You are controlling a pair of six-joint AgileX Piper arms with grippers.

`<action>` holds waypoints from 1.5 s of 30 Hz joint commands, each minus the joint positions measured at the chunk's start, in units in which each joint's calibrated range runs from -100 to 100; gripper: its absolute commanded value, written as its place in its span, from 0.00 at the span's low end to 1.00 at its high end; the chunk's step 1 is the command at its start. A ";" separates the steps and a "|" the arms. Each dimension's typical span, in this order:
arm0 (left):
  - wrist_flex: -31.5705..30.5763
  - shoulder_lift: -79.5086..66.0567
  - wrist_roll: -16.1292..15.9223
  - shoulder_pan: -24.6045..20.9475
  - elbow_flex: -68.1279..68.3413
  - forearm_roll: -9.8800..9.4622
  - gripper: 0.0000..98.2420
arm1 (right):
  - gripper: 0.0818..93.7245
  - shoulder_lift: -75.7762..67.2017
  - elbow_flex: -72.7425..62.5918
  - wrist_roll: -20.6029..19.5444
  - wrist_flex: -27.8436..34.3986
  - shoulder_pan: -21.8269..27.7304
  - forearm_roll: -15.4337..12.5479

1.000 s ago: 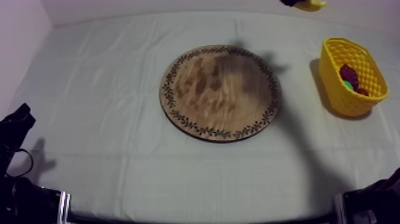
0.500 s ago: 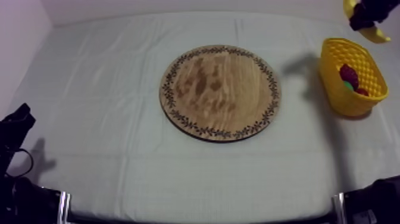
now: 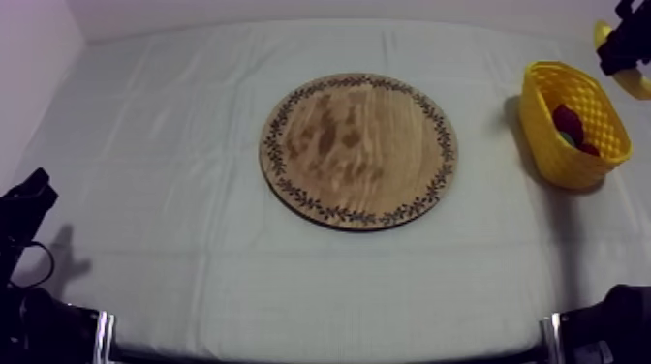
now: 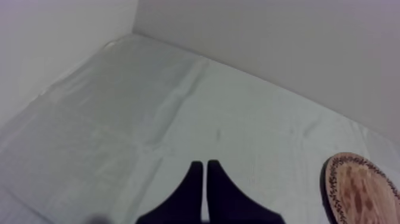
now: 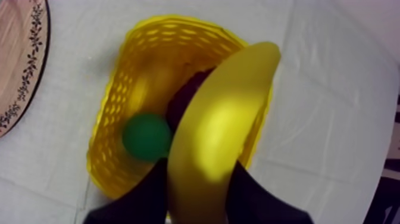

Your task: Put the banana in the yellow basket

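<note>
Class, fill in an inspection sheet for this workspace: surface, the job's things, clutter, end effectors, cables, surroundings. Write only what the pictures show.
Surface: grey-white cloth, creased, flat over the table.
Job's things: wooden board lies mid-table; banana is held in the air over the yellow basket, not yet inside it.
Clutter: a green round item and a dark red item lie inside the basket.
End effectors: right end effector shut on the banana above the basket; left end effector shut on nothing, over bare cloth beside the board.
Cables: a black cable curves beside the left arm.
Surroundings: pale wall behind the table.
</note>
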 commanded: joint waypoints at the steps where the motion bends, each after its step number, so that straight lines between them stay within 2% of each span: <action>1: -0.01 0.02 0.01 -0.02 -0.02 -0.01 0.00 | 0.26 0.90 0.85 -0.04 -0.70 0.27 -0.13; 16: -0.01 0.02 0.01 -0.02 -0.02 -0.01 0.00 | 0.27 14.42 6.52 -2.10 -10.55 0.69 -0.82; 24: -0.01 0.02 0.01 -0.02 -0.02 -0.01 0.00 | 0.33 19.94 6.20 -2.82 -13.84 1.23 -0.95; 29: -0.01 0.02 0.01 -0.02 -0.02 -0.01 0.00 | 0.46 20.79 6.80 -3.23 -14.39 1.09 -1.18; 38: -0.01 0.02 0.01 -0.02 -0.02 -0.01 0.00 | 0.82 21.23 4.67 -4.83 -13.50 1.01 -2.07; 42: -0.01 0.02 0.01 -0.02 -0.02 -0.01 0.00 | 0.90 20.43 4.30 -5.00 -13.83 1.15 -2.34; 45: -0.01 0.02 0.01 -0.02 -0.02 -0.01 0.00 | 0.90 19.11 3.87 -5.04 -13.95 1.09 -2.56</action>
